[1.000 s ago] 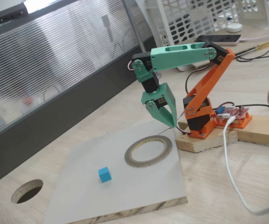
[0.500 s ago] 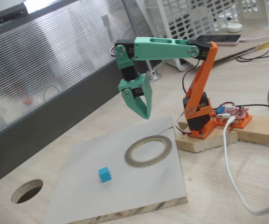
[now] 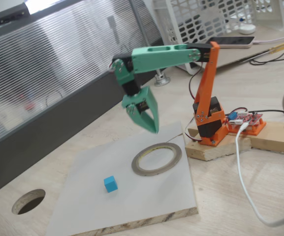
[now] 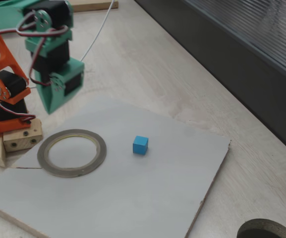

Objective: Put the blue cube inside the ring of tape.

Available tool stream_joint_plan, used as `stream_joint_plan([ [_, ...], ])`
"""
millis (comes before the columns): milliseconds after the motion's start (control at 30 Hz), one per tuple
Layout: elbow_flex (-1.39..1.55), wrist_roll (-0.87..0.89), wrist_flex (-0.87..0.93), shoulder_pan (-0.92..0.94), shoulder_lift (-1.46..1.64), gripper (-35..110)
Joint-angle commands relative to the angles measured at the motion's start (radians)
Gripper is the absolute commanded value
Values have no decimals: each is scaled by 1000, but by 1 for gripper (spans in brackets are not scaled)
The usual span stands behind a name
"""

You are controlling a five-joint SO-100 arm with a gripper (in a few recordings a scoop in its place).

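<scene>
- Right, the gripper (image 3: 150, 125) hangs in the air at frame centre, above the board's (image 3: 146, 206) far edge, tips pointing down, nothing in it; whether the jaws are spread I cannot tell.
- Cube (image 3: 110, 184) sits alone lower left on the board, free on every side for a top-down grab.
- Ring (image 3: 156, 158) lies flat just right of it, centre bare, ready to take 1 cube.

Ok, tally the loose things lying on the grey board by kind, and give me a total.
Blue cube: 1
Ring of tape: 1
Total: 2, both lying on the grey board; the gripper hangs above it, holding nothing.
</scene>
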Motion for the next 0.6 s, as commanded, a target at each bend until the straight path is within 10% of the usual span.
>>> stream_joint_plan([
  [0, -17, 9, 9, -38, -38, 1],
  [567, -18, 12, -227, -219, -43, 1],
])
